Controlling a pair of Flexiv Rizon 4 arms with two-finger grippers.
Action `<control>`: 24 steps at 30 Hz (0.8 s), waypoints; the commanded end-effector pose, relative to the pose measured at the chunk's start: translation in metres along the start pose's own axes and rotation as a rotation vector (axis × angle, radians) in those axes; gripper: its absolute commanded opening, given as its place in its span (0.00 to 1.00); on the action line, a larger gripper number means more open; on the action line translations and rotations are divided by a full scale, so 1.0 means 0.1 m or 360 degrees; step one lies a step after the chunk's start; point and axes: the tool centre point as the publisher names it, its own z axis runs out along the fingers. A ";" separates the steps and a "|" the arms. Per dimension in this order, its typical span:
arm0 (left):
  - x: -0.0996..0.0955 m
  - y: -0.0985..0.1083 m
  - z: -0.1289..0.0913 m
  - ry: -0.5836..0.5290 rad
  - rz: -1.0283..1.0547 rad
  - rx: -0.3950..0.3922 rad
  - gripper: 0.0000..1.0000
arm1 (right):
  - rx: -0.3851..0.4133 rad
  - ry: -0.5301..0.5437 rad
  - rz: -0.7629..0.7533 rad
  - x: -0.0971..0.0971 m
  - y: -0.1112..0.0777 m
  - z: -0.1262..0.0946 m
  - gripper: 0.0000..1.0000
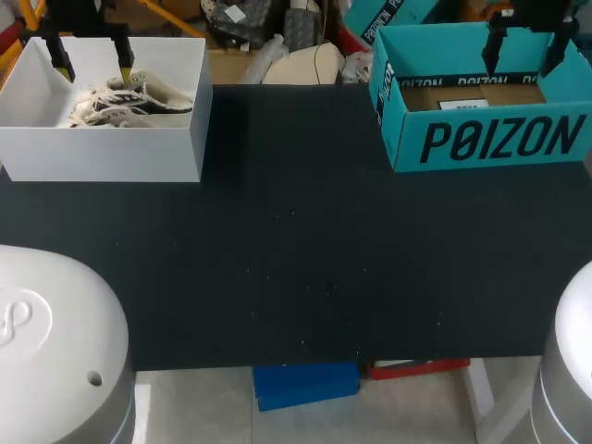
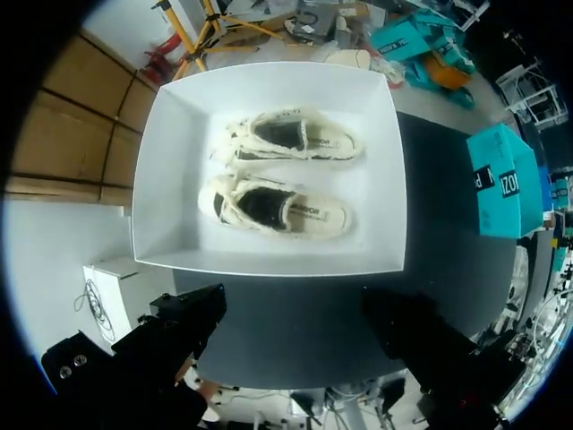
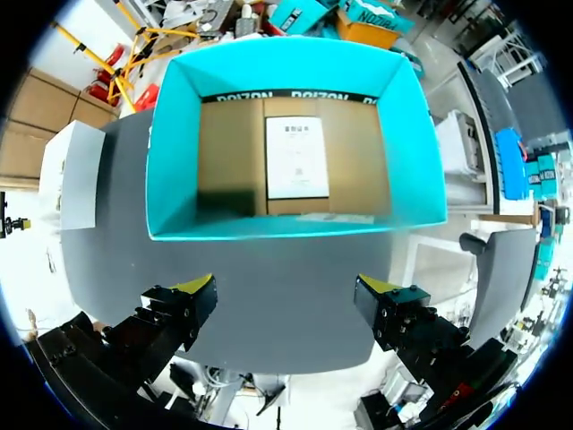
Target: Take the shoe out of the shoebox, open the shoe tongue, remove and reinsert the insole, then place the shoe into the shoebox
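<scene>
Shoes are lying lengthwise left-to-right in the white shoebox, upper left. The left end effector is hovering over them, fingers wide.

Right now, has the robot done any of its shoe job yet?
Nothing looks done. Both shoes lie in the white box. The left gripper hangs open above them, empty; the right gripper is open over the teal box, which holds only a paper sheet. Every step is left.

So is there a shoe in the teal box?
No, the teal box holds only a paper sheet; both shoes lie in the white box.
</scene>
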 end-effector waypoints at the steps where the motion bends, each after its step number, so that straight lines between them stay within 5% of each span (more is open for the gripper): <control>1: 0.01 0.02 -0.02 0.0011 0.0173 0.0033 1.00 | 0.0000 0.0000 0.0000 0.00 0.00 0.00 1.00; 3: 0.02 0.05 -0.09 0.0043 0.0510 0.0080 1.00 | 0.0000 0.0000 0.0000 0.00 0.00 0.00 1.00; 8: 0.06 0.11 -0.23 0.0024 0.1364 0.0451 1.00 | 0.0000 0.0000 0.0000 0.00 0.00 0.00 1.00; 24: 0.06 0.11 -0.23 0.0024 0.1364 0.0451 1.00 | 0.0000 0.0000 0.0000 0.00 0.00 0.00 1.00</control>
